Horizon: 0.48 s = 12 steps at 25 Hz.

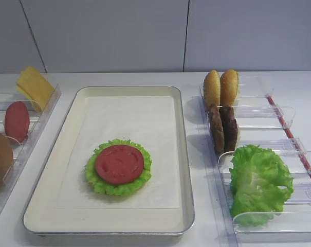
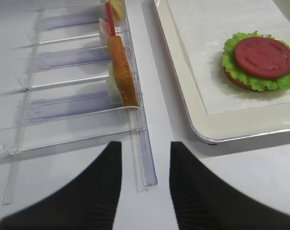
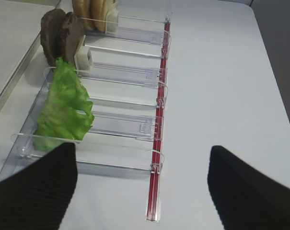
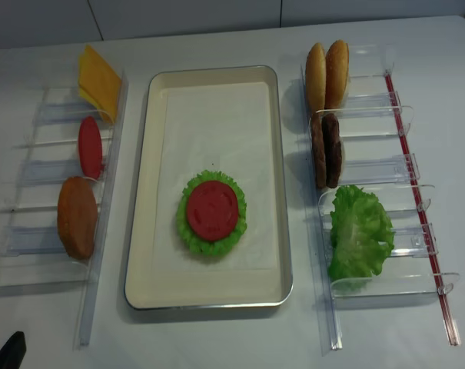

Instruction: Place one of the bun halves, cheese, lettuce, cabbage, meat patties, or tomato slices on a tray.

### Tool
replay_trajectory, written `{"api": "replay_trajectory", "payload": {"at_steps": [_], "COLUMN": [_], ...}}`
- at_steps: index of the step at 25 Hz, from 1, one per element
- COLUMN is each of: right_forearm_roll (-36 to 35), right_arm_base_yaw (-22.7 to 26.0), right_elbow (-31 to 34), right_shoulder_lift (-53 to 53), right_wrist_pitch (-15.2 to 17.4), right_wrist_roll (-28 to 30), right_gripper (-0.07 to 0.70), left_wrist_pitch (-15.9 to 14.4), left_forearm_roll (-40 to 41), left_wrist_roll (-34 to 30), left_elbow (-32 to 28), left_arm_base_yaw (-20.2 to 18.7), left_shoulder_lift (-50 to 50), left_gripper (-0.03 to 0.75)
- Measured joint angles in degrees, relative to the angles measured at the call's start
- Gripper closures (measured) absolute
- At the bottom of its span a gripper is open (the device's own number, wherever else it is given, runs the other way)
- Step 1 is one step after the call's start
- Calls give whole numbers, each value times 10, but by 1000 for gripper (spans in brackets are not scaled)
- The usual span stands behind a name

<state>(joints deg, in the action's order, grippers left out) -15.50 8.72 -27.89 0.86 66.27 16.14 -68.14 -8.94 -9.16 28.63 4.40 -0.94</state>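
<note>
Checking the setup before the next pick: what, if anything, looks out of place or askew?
Nothing stands out. The tomato slice lies centred on lettuce in the tray; remaining ingredients stand upright in their holders.

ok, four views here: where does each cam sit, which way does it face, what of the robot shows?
Exterior high: front, high angle, facing tray and wall; no robot visible.
Realsense: overhead, looking down; left gripper tips at bottom left corner.
Right wrist: above the table's right side, facing lettuce holders; right gripper open.
Left wrist: above the left side, facing left holders; open fingers show.
Shared: left wrist and both exteriors see tomato slice on lettuce.
</note>
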Motion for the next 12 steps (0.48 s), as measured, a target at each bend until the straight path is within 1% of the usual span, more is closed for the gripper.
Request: {"api": "replay_trajectory", "payload": {"at_steps": [12], "right_forearm_roll": [0], "right_arm_base_yaw": [0], "right_elbow": [0], "right_shoulder_lift": [0], "right_wrist_pitch": [0], "right_wrist_roll": [0], "right_gripper": [69], "left_wrist_pitch": [0], "left_forearm_roll": [0], "left_wrist_roll": [0], "left_elbow": [0], "left_arm_base_yaw": [0], "left_shoulder_lift": [0], "left_gripper": [482]}}
